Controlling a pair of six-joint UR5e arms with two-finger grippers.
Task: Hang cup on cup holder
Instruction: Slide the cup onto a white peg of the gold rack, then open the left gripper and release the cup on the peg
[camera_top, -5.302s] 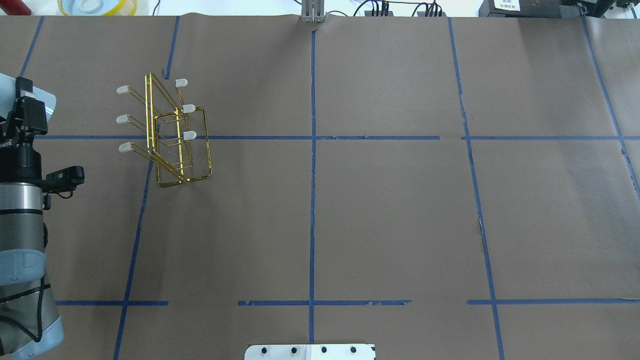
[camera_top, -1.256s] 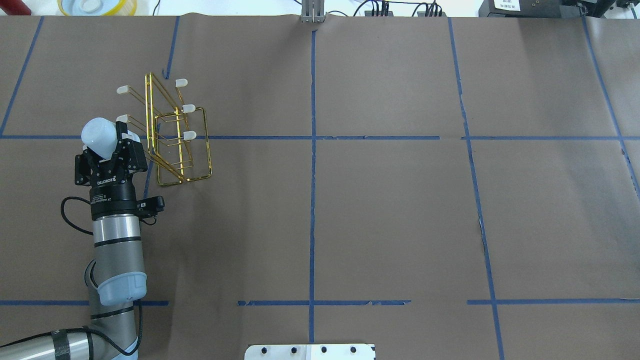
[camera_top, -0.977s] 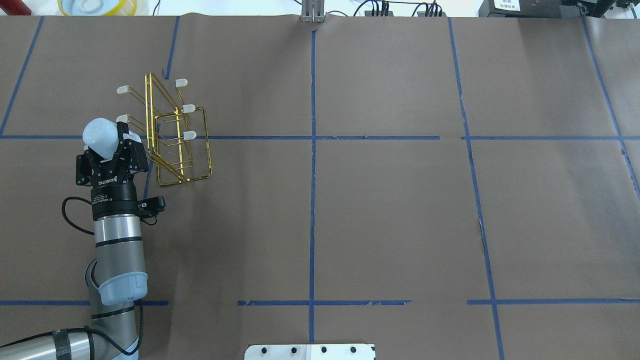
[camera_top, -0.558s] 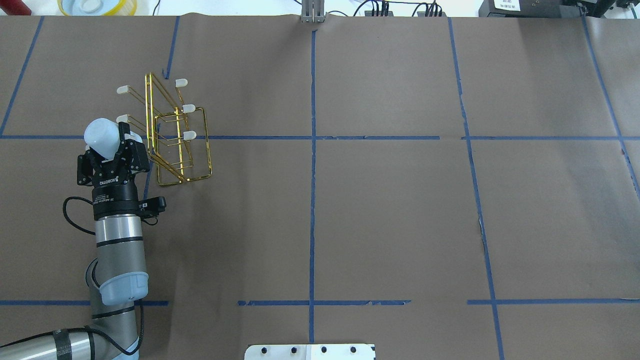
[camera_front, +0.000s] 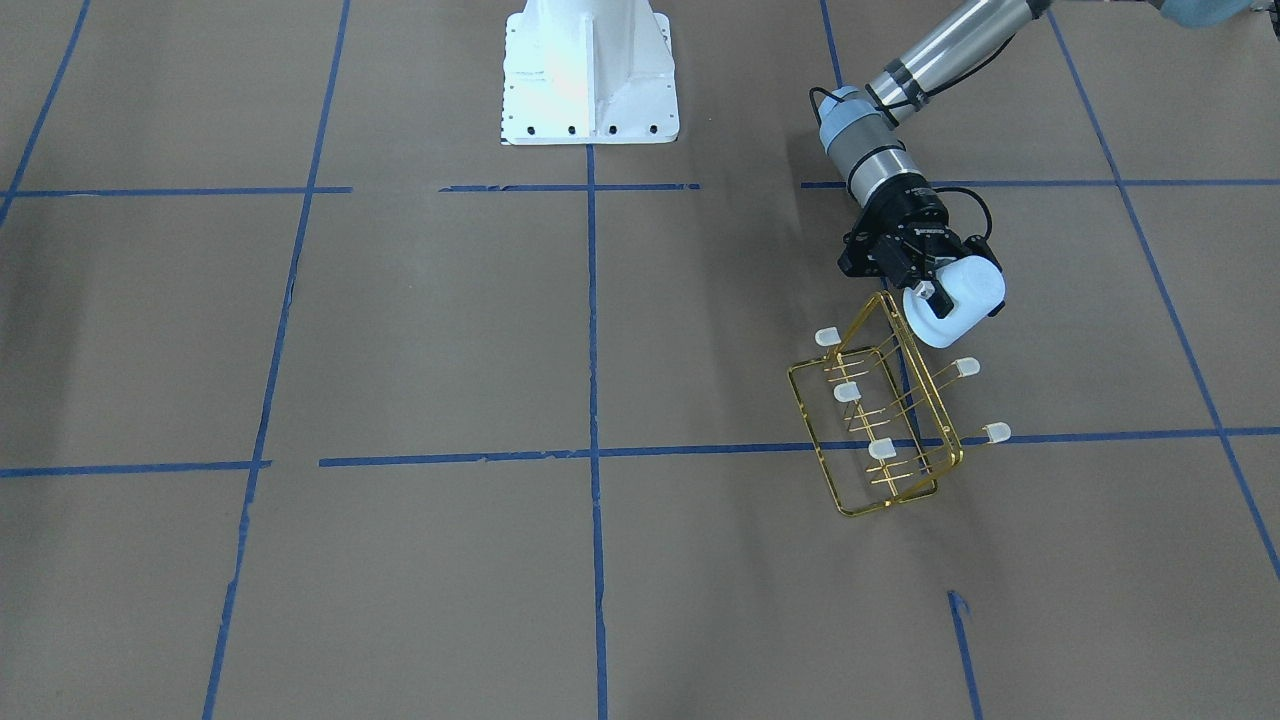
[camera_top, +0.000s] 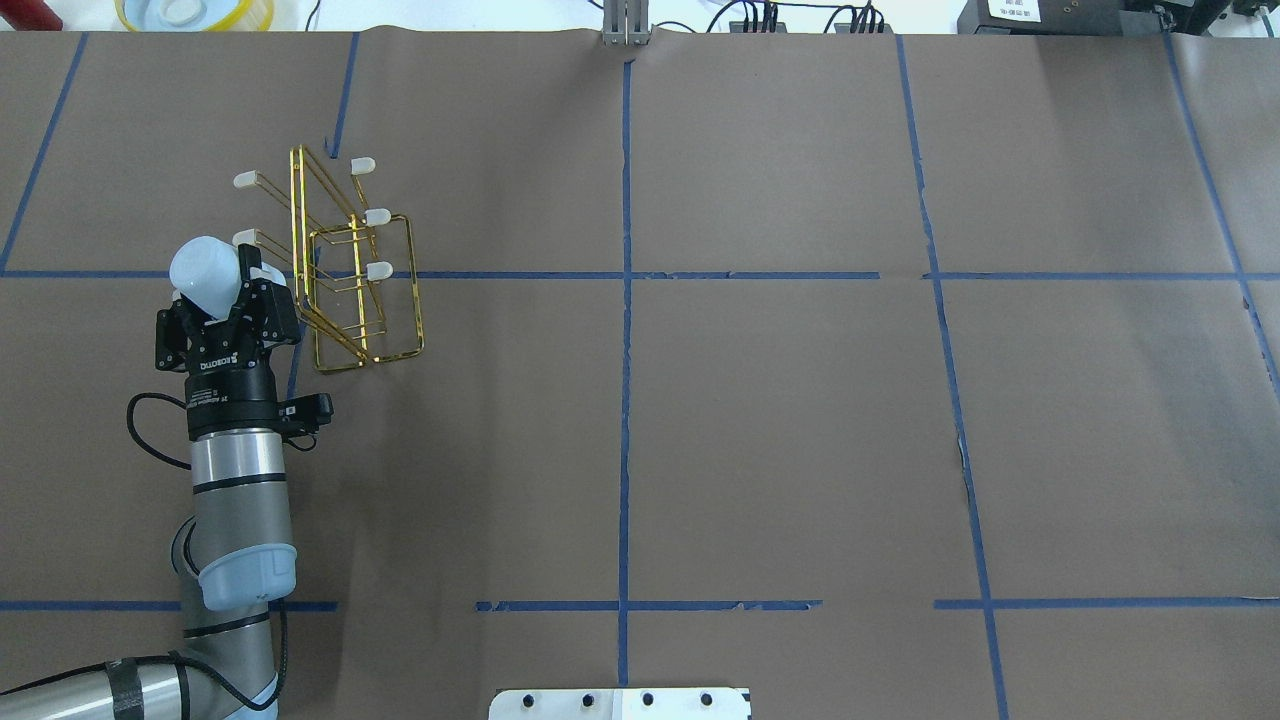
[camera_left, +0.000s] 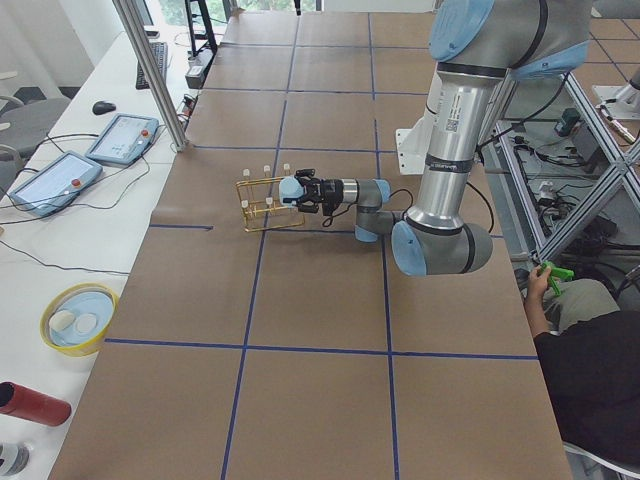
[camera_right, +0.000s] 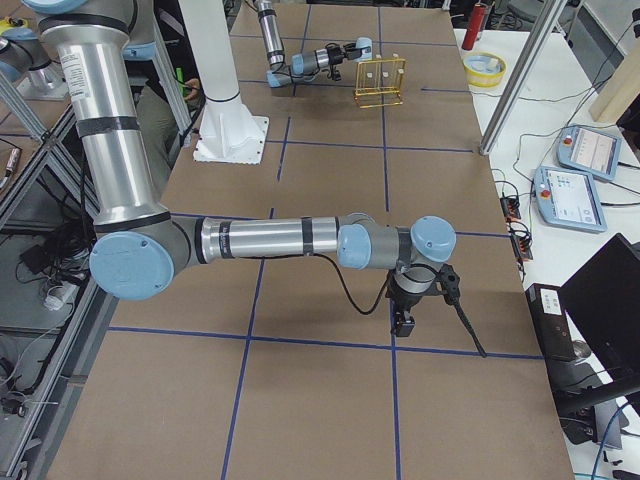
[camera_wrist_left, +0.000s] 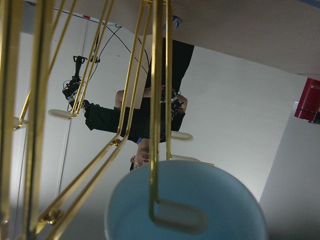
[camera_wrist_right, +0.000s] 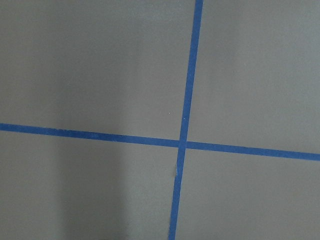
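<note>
My left gripper (camera_top: 232, 288) is out at about 10 o'clock from my base, with its jaws narrowed onto the cup (camera_top: 203, 270). I have the pale blue tumbler by its mouth end, tilted, and its closed bottom points up and off toward 9 o'clock. In my left wrist view the cup holder's gold wires are the nearest thing, and the cup is a pale blue round low in the middle. A gold wire comes down across it and ends in a small rounded loop. Whether that wire is inside the cup or only in front of it, I cannot tell.

Just past my fingers (camera_top: 262, 290), at the cup's 3 o'clock, the cup holder (camera_top: 352, 262) stands on the table (camera_top: 780, 420), its gold base frame flat on the brown paper. The cup sits against its 9 o'clock side. One white-capped prong (camera_top: 243, 238) shows just beside the cup at its 1 o'clock, and another cap (camera_top: 244, 180) stands free farther on at 12.

At the table's far edge, toward 11 o'clock, there is a yellow ring (camera_top: 195, 14) with something pale inside.

My right gripper (camera_right: 405, 322) is well apart from all this, out toward 3 o'clock, pointing down over a crossing of blue tape (camera_wrist_right: 182, 144). I cannot tell whether its jaws are wide or narrow.
</note>
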